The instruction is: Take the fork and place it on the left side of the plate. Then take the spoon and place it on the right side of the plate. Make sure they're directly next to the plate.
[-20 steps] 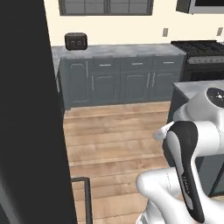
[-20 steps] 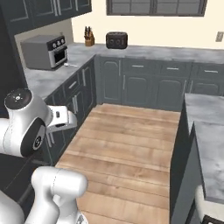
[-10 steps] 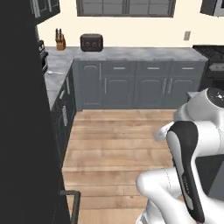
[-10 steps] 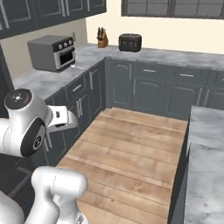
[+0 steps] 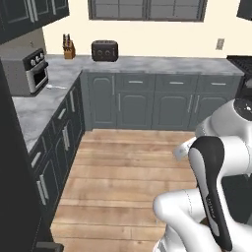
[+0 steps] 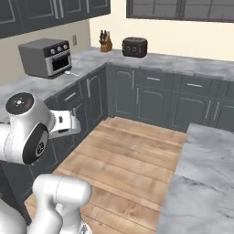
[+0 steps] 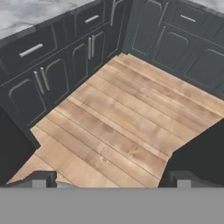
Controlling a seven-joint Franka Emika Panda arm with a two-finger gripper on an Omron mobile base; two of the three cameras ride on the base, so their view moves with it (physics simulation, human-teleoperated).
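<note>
The two-finger gripper (image 7: 109,178) hangs above the wooden plank floor (image 7: 127,122), its two dark fingertips (image 7: 38,178) set wide apart at the bottom of the hand view with nothing between them: released and empty. In the base views the hand itself sits tucked behind the white arm (image 6: 27,132), so the fingers cannot be made out there.

Taking the floor as landmark: dark grey cabinet fronts with slim metal handles (image 7: 52,65) border it on the left and far sides, meeting in a corner. Above those cabinets runs a mottled grey stone counter (image 5: 157,64). On the counter stretch to the left of the floor stands a boxy grey toaster oven (image 6: 45,57), and just in front of it lies a thin pale utensil (image 6: 69,72), too small to tell whether it is the fork or the spoon. At the counter's corner beyond the floor stand a wooden knife block (image 6: 105,42) and, just beside it, a squat black toaster (image 6: 135,46). To the right of the floor a second grey stone worktop (image 6: 205,183) rises close to the base.
</note>
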